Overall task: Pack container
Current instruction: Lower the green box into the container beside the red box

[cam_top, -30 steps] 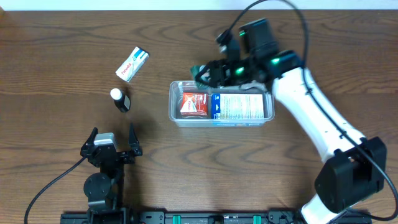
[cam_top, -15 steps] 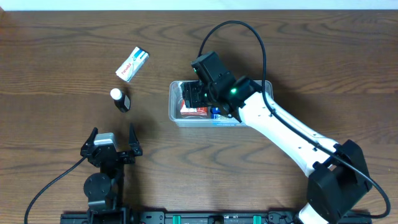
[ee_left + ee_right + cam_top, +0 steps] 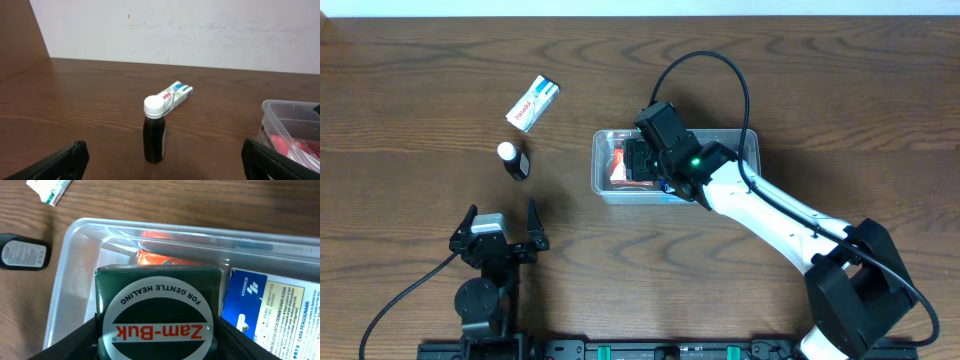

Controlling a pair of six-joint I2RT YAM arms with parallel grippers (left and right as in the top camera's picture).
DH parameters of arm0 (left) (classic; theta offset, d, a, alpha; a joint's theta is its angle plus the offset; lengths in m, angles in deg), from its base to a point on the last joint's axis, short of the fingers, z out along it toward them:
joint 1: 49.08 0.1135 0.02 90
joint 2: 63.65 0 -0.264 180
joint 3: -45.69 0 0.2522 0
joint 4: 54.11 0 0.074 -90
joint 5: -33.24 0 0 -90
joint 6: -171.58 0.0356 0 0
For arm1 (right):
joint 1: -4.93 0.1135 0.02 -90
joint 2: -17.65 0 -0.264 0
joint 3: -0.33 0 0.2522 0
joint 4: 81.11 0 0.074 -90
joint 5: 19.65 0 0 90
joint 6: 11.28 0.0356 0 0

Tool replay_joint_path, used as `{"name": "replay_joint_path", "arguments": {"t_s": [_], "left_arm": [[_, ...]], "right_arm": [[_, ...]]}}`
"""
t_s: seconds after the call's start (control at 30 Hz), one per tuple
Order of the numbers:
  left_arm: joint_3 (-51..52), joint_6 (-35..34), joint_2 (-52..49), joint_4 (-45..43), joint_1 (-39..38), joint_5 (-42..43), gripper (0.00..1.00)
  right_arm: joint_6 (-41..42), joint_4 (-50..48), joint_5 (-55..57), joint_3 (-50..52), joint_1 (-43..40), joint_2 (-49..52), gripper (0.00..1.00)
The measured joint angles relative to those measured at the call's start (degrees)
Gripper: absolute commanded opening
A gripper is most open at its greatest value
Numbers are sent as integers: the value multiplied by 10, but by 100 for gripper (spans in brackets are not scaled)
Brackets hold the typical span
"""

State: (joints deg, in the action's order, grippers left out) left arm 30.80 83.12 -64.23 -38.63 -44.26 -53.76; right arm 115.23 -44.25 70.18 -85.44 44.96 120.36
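The white right arm covers the middle of the clear plastic rectangular container in the overhead view, hiding most of the blue-and-white printed box inside. At the right wrist, the dark green Zam-Buk box runs off the bottom edge and masks most of the red-orange packet; the black labelled bottle is clipped at left

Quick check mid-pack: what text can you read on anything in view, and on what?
"Zam-Buk": dark green box, upside down in right wrist view.
"FOR GENTLE HEALING": same box.
"CARA PENGGUNAAN:": blue and white box; its other print too small.
Black bottle label, white carton: too blurred to read.
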Motion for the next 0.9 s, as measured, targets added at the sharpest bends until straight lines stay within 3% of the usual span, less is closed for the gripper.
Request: {"name": "replay_joint_path", "arguments": {"t_s": [0.33, 0.9], "left_arm": [[0, 0, 0, 0, 0, 0, 98], [0, 0, 0, 0, 0, 0, 98]], "right_arm": [[19, -35, -5, 7, 0, 51, 65], [23, -57, -16, 9, 0, 57, 78]]}}
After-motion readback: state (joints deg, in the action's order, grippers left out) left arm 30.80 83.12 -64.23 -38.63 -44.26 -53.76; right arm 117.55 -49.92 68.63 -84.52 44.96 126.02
